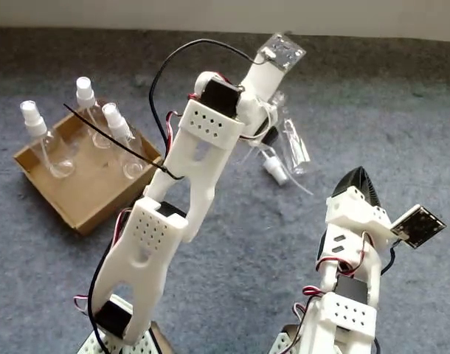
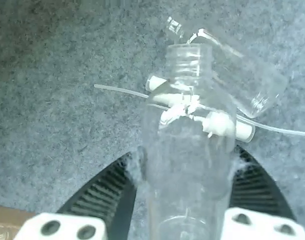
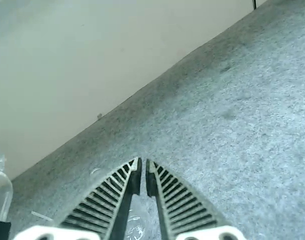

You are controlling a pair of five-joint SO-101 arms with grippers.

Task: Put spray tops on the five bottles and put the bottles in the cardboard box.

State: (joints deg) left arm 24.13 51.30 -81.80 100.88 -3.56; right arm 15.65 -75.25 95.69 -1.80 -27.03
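- Three clear plastic bottles with white spray tops (image 1: 120, 133) stand upright in the shallow brown cardboard box (image 1: 83, 214), at the left of the grey felt-covered table (image 1: 232, 251) in the high view. By my count that is three of five done.
- Two bottles are left without tops, and neither is boxed.
- The left tool (image 2: 185, 165) is clamped on one of them, a clear open-necked bottle (image 2: 186, 145), with a black finger pressing each side of its body.
- This held bottle's long axis runs along the fingers. Its threaded neck points away from the wrist, towards the loose parts on the table. I cannot tell whether it touches the table.
- The other uncapped clear bottle (image 2: 237, 75) lies on its side just beyond, its axis slanted across the held one.
- Two loose white spray tops with thin dip tubes (image 2: 226, 125) lie flat between the two bottles, their tubes trailing opposite ways. Both are not yet fitted.
- The right tool (image 3: 141, 167) is well apart from the bottles, low over bare table. Its jaws are drawn almost together, and I can make out nothing gripped between them.
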